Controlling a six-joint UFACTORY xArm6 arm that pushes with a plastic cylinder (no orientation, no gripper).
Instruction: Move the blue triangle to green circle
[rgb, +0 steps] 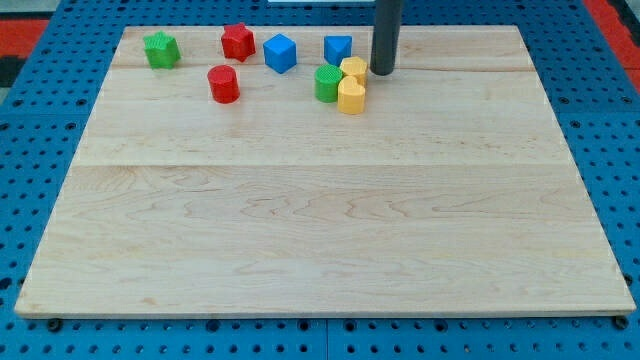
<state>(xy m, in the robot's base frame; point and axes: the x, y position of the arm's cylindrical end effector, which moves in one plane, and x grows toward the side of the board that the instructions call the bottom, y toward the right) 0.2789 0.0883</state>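
Your rod's tip (383, 71) is down near the wooden counter's (320, 220) far edge, just right of the upper yellow block (354, 69) | no fingers here, nothing held | blue triangle block (338, 48) just left of the rod, behind the green round block (328, 83) | lower yellow block (351, 96) touching green.

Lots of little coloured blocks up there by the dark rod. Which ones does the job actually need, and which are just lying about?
In the job:
- blue triangle block
- green circle block
- my tip, just right of the yellow blocks

Just lying about:
- two yellow blocks, beside the green circle
- blue cube
- red star-like block
- red cylinder
- green star-like block
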